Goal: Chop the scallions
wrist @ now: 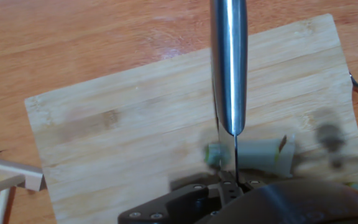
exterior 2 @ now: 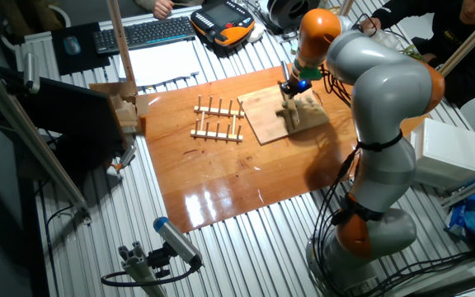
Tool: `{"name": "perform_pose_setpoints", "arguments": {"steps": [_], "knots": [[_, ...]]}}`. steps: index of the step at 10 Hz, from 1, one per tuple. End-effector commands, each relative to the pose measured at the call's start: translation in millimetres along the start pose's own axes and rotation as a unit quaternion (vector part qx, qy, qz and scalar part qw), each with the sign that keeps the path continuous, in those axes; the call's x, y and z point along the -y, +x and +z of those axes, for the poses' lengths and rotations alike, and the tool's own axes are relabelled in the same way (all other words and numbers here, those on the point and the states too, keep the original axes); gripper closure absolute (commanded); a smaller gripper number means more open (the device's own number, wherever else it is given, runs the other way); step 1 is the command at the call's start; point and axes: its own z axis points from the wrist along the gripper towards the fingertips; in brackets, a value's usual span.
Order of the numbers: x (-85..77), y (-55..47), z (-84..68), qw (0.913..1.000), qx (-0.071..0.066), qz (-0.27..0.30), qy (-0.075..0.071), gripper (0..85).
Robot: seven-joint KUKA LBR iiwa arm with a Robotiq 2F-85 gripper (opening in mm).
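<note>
Directly above scallions point(wrist: 263, 152) on board point(wrist: 135, 118), knife point(wrist: 229, 68) (claw point(exterior 2: 289, 92) grip unclear), rack point(exterior 2: 218, 120) nearby.

Wooden cutting board point(exterior 2: 280, 111) lying flat on glossy orange-brown tabletop point(exterior 2: 221, 177), far-right area. Wooden rack w/ dowels point(exterior 2: 218, 120) just left of board, apart from it. Wood block stack point(exterior 2: 127, 111) at tabletop's left edge. Black keyboard point(exterior 2: 143, 33) and orange/black pendant point(exterior 2: 225, 22) at far side, off tabletop. Blue-tipped cylinder point(exterior 2: 176, 239) near front on slatted metal bench point(exterior 2: 246, 256).
</note>
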Motion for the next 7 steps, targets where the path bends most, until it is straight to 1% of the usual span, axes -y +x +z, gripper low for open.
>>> {"name": "perform_pose_setpoints", "arguments": {"steps": [1,7], "knots": [[0.2,-0.6,1.0,1.0,0.0,0.0,0.0,85.0],[-1.6,-2.3,16.0,0.9999,0.01,0.004,0.001,85.0]]}}
